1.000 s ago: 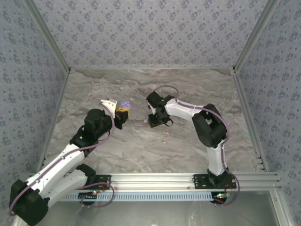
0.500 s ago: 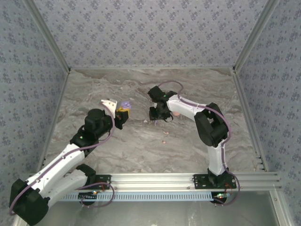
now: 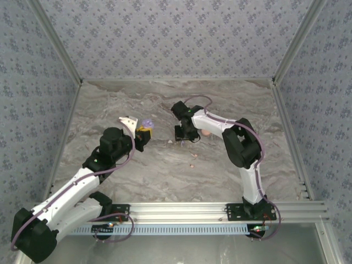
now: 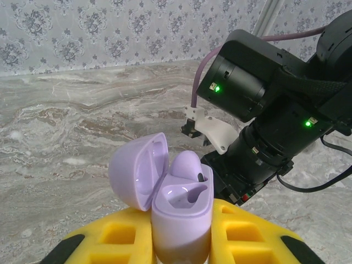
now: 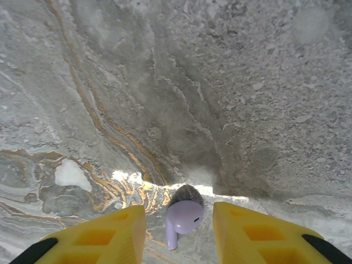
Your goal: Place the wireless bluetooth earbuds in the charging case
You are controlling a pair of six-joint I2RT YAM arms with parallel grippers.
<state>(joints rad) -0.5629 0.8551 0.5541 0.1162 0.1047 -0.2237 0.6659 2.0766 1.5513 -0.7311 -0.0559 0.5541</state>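
Note:
My left gripper [image 4: 181, 239] is shut on the lilac charging case [image 4: 181, 217], held upright with its lid [image 4: 137, 170] swung open to the left. One lilac earbud [image 4: 188, 164] sits in the far socket; the near socket is empty. In the top view the case [image 3: 146, 122] sits at the left gripper [image 3: 142, 132], left of table centre. My right gripper [image 5: 179, 220] is open, pointing down at the marble. A second lilac earbud [image 5: 183, 217] lies on the table between its yellow fingers [image 5: 104, 236], touching neither. The right gripper [image 3: 186, 136] is a short way right of the case.
Two tiny pink pellets [image 3: 192, 156] lie on the marble table [image 3: 165, 170] just in front of the right gripper. A salmon-pink round piece [image 3: 204, 132] peeks out beside the right forearm. Patterned walls and metal rails bound the table on three sides.
The right wrist has shifted slightly toward the back of the table and its forearm has swung in. The left arm and the case have stayed put.

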